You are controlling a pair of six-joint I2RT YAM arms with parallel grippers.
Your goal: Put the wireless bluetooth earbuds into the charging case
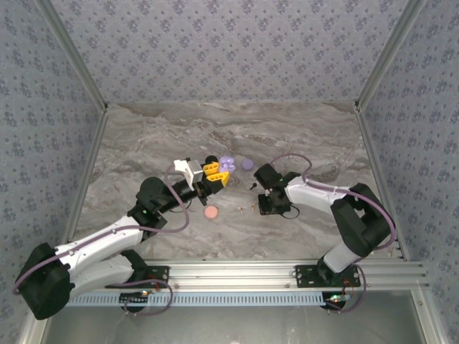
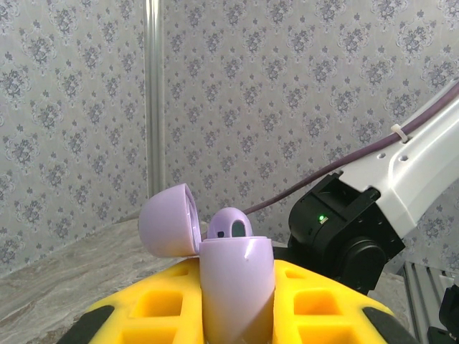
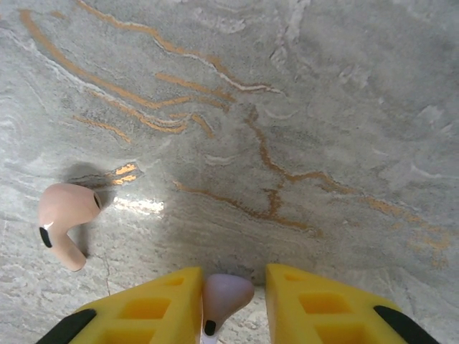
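Right wrist, closest in: the 2 yellow fingers (image 3: 143, 308) of the right gripper (image 3: 234, 272), with a lilac earbud (image 3: 228, 292) sitting between them.
Right jaws: narrow and hugging the bud, but there's a sliver of gap on 1 side, so I honestly can't tell if the pinch has landed.
Bud axis: head points away from the camera. The stem runs back along the fingers, dark tip toward the wrist.
Bystander: a pink earbud (image 3: 64, 222) lies on the marble table (image 3: 323, 107), off to the left of the fingers and well apart from them.
Left wrist, closest in: the left gripper (image 2: 237, 272) is clamped tight on the lilac charging case (image 2: 233, 315).
Case: upright, mouth up, lid (image 2: 168, 218) flipped back to the left, 1 seated bud (image 2: 229, 223) poking out. I can't see the free slot.
Top view: the case sits at the left arm's tip, near the right gripper, to its left and a bit farther back. A lilac disc (image 1: 247, 163) lies just beside the case and a pink disc (image 1: 211, 212) closer in.
My guess at the next move: the right arm has the short trip. It'd carry the bud left to the case, and the stem has to end up pointing down into that upright mouth.
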